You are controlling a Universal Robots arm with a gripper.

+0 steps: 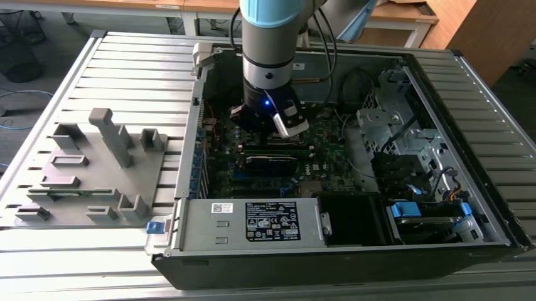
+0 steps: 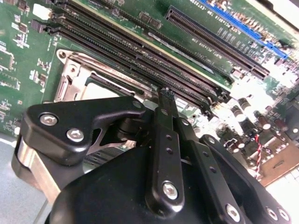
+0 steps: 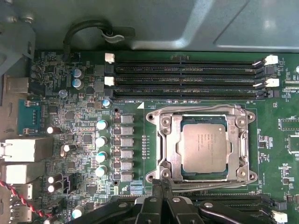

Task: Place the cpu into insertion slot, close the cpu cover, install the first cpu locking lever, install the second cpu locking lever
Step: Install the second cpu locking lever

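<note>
Looking at the cpu [image 3: 205, 147] lying flat and square in the insertion slot [image 3: 176, 161], grey top facing up, no tilt showing. Seeing the cpu cover [image 3: 166, 140] folded down around it, framing the chip through its cut-out. Spotting one thin wire lever [image 3: 196, 185] running along the socket edge nearest the gripper [image 3: 162, 179] and another [image 3: 196, 108] along the far edge by the memory slots [image 3: 187, 77]; not managing to tell whether either is hooked.

Noticing the gripper [image 2: 164, 93] in the second wrist view with its fingers pinched together and nothing visible between them, tips hovering right at the socket corner, possibly touching the near lever.

Guessing the lever step is the one in hand. Thinking it calls for pressing with the tips on the wire itself, going down first and then sideways under the hook, and staying off the cover frame and the small capacitors [image 3: 100, 140] beside it.

Zooming out in the exterior view: arm reaching straight down into the open computer case [image 1: 469, 69] lying on the slatted worktop [image 1: 125, 69], grey fixture tray [image 1: 92, 163] sitting at the exterior view's left.
</note>
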